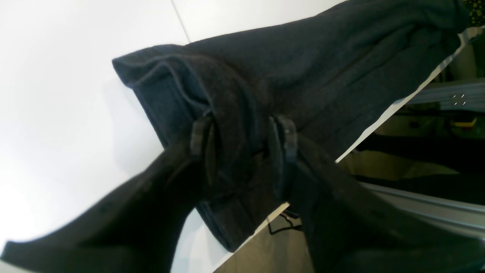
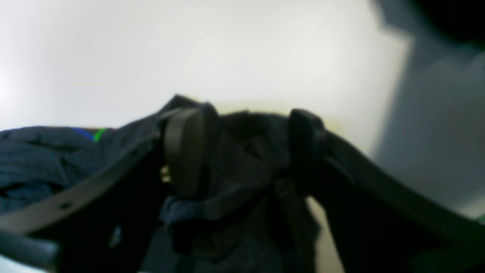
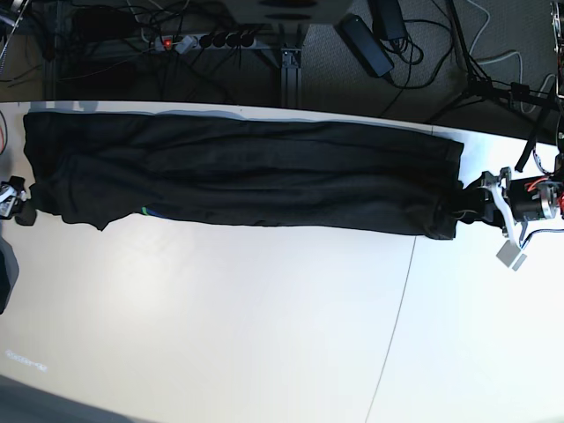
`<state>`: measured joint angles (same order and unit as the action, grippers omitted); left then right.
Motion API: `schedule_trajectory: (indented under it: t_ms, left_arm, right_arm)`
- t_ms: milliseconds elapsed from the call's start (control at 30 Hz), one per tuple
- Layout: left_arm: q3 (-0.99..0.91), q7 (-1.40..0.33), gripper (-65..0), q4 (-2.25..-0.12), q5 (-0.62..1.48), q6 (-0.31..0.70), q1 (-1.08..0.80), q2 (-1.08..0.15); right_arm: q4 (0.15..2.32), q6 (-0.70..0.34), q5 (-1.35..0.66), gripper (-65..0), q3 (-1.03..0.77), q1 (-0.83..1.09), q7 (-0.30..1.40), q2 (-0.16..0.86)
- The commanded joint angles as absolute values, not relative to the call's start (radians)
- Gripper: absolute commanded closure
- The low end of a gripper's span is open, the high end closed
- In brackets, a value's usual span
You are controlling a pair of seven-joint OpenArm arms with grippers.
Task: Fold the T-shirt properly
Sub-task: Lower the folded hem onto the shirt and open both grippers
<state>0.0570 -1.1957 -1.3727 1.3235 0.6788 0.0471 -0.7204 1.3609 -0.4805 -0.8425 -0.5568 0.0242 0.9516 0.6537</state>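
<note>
The broad white surface (image 3: 264, 326), with a thin seam running across it, carries the large black short-sleeved soft knit T-shirt (image 3: 238, 172), which lies folded into one long narrow band along the far edge of the surface, reaching almost from one side edge to the other; a small fleck of green and blue print shows at the band's near edge toward the right arm's end. At the side edge where the left arm works, the black left gripper (image 1: 242, 149) has its jaws standing partly apart, one finger on either side of the bunched, ribbed end of the T-shirt, with cloth lying in the gap between them; whether the pads press on the fabric or only flank it cannot be told. At the opposite side edge the right gripper (image 2: 246, 151) has its jaws standing wide apart, with crumpled dark cloth filling the space between them; the wrist picture there is blurred, so a real hold on the cloth cannot be confirmed. Beyond the far edge of the surface, on the dark floor, lie a power strip (image 3: 207, 40) and loose cables (image 3: 423, 53)
</note>
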Motion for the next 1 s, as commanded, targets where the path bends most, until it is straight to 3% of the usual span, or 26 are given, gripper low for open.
schedule_trajectory:
  t_ms: [0, 200, 433, 500, 600, 633, 967]
  left_arm:
    - [0.046, -1.175, -25.0, -1.386, 1.342, 0.698, 0.064, -0.743]
    - [0.046, -1.175, -25.0, -1.386, 1.321, 0.698, 0.064, -0.743]
    - [0.044, -1.175, -25.0, -1.386, 1.304, 0.698, 0.064, -0.749]
    - [0.044, -1.174, -25.0, -1.386, 1.305, 0.698, 0.064, -0.748]
    - [0.044, -1.162, -25.0, -1.386, 1.306, 0.698, 0.064, -0.748]
    - [0.044, -1.162, -25.0, -1.386, 1.305, 0.698, 0.064, -0.748]
    - [0.044, -1.163, -25.0, -1.386, 1.304, 0.698, 0.064, -0.748]
  right_arm:
    - [1.349, -0.55, -0.855, -35.6, -0.538, -0.002, 0.926, 0.682]
    - [1.319, -0.55, -0.86, -35.5, -0.452, -0.013, 0.987, 0.666]
    - [1.439, -0.551, -0.981, -34.8, -0.583, 0.014, 1.022, 0.664]
    - [1.496, -0.554, -1.0, -26.2, -0.611, 0.014, 1.037, 0.665]
    - [1.536, -0.554, -0.999, -2.5, -0.608, 0.014, 1.037, 0.663]
    - [1.535, -0.554, -0.999, 0.0, -0.606, 0.014, 1.037, 0.661]
    - [1.452, -0.554, -0.974, 0.0, -0.601, 0.088, 1.037, 0.575]
